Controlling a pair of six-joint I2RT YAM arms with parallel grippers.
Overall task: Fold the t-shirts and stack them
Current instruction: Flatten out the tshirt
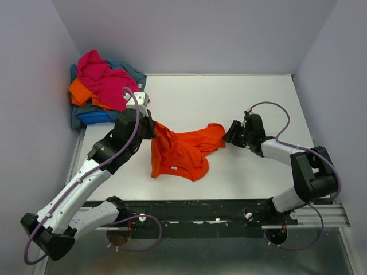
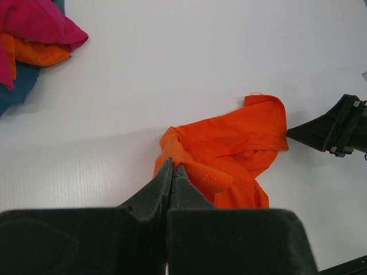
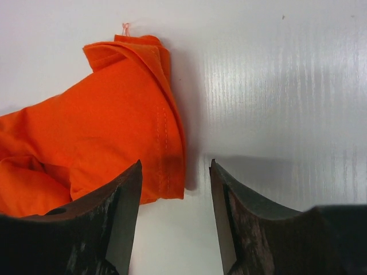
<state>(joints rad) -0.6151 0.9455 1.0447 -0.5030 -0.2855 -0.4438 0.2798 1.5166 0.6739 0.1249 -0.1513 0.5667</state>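
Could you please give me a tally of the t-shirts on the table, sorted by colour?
Orange: 2, the orange t-shirt mid-table and the orange t-shirt in the back-left heap
Magenta-pink: 1, the magenta-pink t-shirt
Grey-blue: 1, the grey-blue t-shirt
Total: 4, though the heap's folds may hide more.

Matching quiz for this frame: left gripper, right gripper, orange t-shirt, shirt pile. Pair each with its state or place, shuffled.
1. left gripper
2. right gripper
3. orange t-shirt
4. shirt pile

A. heaped in the far-left corner
B. jaws apart around a hem edge
C. crumpled, centre of the scene
D. shut on orange fabric

Pairs: 1-D, 2-B, 3-C, 4-A
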